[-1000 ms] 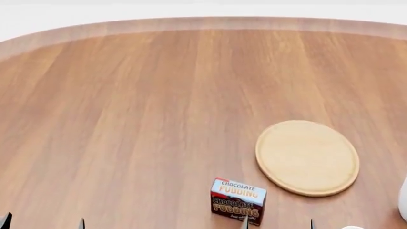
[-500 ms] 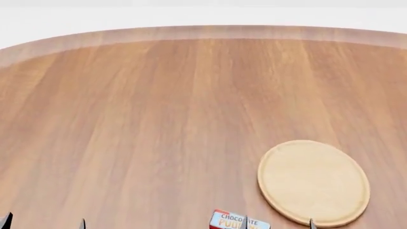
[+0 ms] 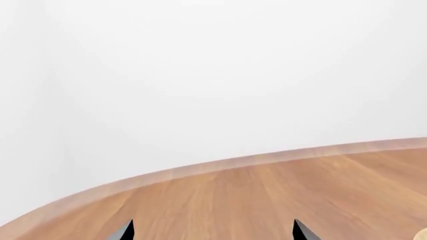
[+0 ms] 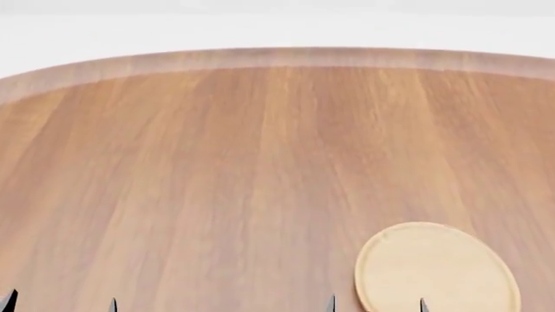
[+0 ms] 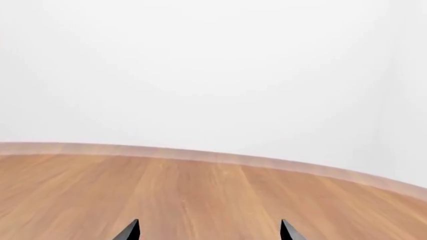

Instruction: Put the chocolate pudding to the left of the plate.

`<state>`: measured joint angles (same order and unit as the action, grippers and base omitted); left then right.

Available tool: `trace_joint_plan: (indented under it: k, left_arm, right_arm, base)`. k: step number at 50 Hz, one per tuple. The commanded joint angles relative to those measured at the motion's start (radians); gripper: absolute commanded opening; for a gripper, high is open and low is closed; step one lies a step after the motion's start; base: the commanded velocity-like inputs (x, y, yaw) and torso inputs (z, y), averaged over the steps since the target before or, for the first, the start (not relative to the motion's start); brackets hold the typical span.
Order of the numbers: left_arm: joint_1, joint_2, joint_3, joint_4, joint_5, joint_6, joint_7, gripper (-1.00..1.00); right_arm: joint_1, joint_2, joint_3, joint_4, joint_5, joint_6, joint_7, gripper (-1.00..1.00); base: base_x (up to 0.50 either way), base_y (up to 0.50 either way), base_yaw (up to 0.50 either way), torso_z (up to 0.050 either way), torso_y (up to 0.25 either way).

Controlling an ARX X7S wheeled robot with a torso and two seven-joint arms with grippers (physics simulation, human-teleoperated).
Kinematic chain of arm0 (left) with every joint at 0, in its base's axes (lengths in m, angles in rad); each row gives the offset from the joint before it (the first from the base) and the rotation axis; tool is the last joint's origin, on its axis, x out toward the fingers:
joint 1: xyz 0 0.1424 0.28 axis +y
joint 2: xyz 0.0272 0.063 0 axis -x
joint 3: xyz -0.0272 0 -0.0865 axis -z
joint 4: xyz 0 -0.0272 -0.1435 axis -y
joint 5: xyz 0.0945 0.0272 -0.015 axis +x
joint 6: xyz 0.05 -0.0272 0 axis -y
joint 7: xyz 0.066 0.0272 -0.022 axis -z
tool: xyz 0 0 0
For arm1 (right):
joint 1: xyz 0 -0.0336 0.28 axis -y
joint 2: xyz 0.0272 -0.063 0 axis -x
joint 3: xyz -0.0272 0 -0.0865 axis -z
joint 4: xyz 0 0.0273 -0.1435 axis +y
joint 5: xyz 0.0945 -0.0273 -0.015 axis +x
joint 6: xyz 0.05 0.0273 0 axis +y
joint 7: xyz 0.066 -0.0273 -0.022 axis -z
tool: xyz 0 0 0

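Observation:
The plate [image 4: 436, 269], a flat round light-wood disc, lies at the lower right of the head view, cut by the bottom edge; a sliver of it shows in the left wrist view [image 3: 421, 234]. The chocolate pudding is out of view in every frame. My left gripper [image 4: 60, 302] shows only two dark fingertips at the bottom left, spread wide and empty; the left wrist view [image 3: 212, 231] shows the same. My right gripper [image 4: 376, 303] shows two spread fingertips at the bottom, over the plate's near part, empty; the right wrist view [image 5: 208, 231] shows bare wood between them.
The round wooden table [image 4: 217, 162] fills the head view, its far curved rim [image 4: 277, 57] against a white background. The rim also shows in the left wrist view [image 3: 220, 164] and the right wrist view [image 5: 200, 154].
The head view has tilted up: the plate slid down the picture, the chocolate pudding and the white mug dropped out at the bottom. The fingertips stay at the same spots.

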<state>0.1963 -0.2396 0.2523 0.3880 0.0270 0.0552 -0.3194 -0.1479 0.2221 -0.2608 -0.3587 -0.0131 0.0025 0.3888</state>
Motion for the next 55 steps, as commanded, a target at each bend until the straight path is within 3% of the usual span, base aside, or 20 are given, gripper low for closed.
trace_joint_plan:
  k: [1,29,31,44,50,51,55]
  left_arm:
    - [0.000,-0.009,0.009,0.003,-0.003,-0.001,-0.010,1.00]
    - [-0.006,-0.028,0.027,-0.001,-0.017,-0.001,-0.031,1.00]
    - [-0.006,-0.028,0.028,-0.001,-0.017,0.000,-0.033,1.00]
    - [-0.012,-0.033,0.034,-0.006,-0.022,-0.002,-0.039,1.00]
    - [-0.016,-0.035,0.034,-0.006,-0.025,-0.009,-0.042,1.00]
    - [-0.016,-0.035,0.034,-0.006,-0.026,-0.009,-0.044,1.00]
    - [-0.019,-0.036,0.038,-0.010,-0.023,-0.008,-0.046,1.00]
  right_arm:
    - [0.000,0.006,-0.005,0.000,0.003,-0.001,0.005,1.00]
    - [0.007,0.018,-0.026,0.004,0.004,0.003,0.021,1.00]
    - [-0.003,0.010,-0.014,0.018,-0.018,-0.071,0.057,1.00]
    - [0.000,0.019,-0.022,0.016,-0.023,-0.047,0.062,1.00]
    - [-0.003,0.065,0.001,-0.076,-0.056,0.008,0.060,1.00]
    - [0.006,0.087,0.031,-0.136,-0.103,0.067,0.073,1.00]
    - [0.060,0.212,0.180,-0.371,0.043,0.298,-0.041,1.00]
  base:
    - [0.25,0.00,0.00,0.000,0.000]
    - [0.24,0.00,0.00,0.000,0.000]
    - [0.24,0.00,0.00,0.000,0.000]
    - [0.00,0.00,0.00,0.000,0.000]
    - [0.00,0.00,0.00,0.000,0.000]
    - [0.00,0.00,0.00,0.000,0.000]
    - [0.00,0.00,0.00,0.000,0.000]
